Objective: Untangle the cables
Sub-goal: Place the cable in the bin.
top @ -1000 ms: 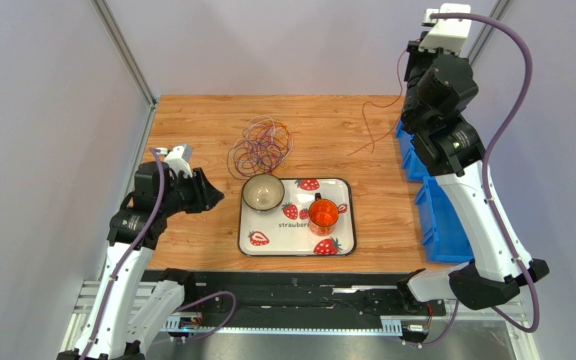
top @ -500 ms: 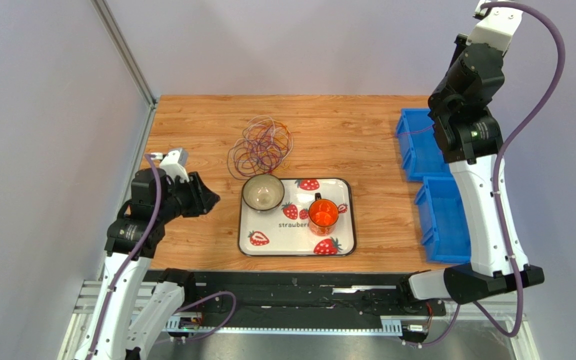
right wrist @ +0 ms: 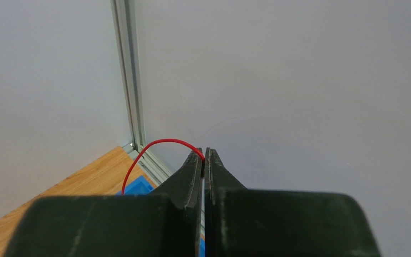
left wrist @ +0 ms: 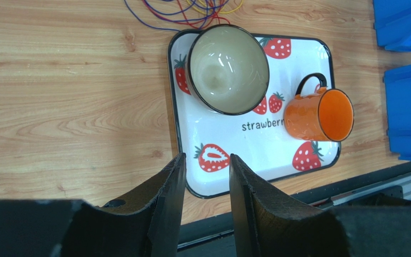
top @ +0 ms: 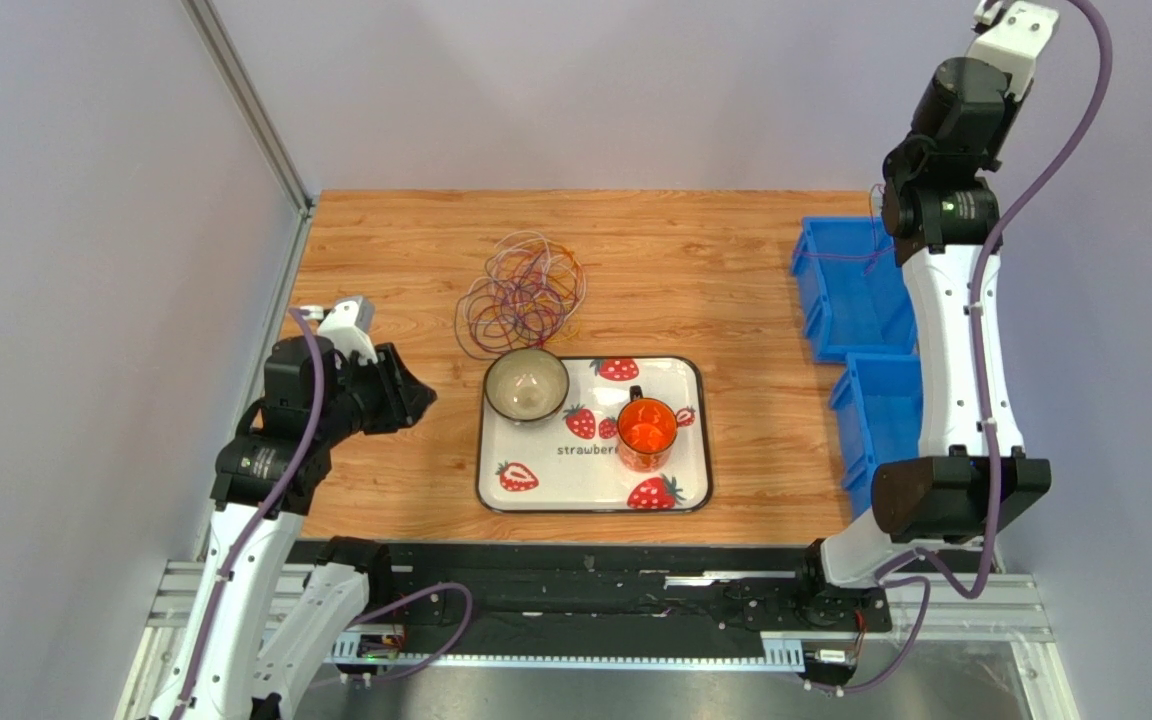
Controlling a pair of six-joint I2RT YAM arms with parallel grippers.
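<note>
Movement is all on the right: the right arm has swung away from the table's middle and now stands tall over the far blue bin (top: 850, 293), wrist up near the back corner. The right gripper (right wrist: 204, 152) is pinched tight on one red cable (right wrist: 154, 142), which arcs out of the closed tips and drops toward the bin. A second ago that strand dangled over the wood; now it looks pulled free of the pile, so one cable seems sorted. The rest of the cables (top: 522, 293) lie heaped on the wood just behind the bowl (top: 525, 386). The left gripper (left wrist: 206, 156) hovers left of the tray (top: 597, 495), jaws partly apart, holding nothing.
</note>
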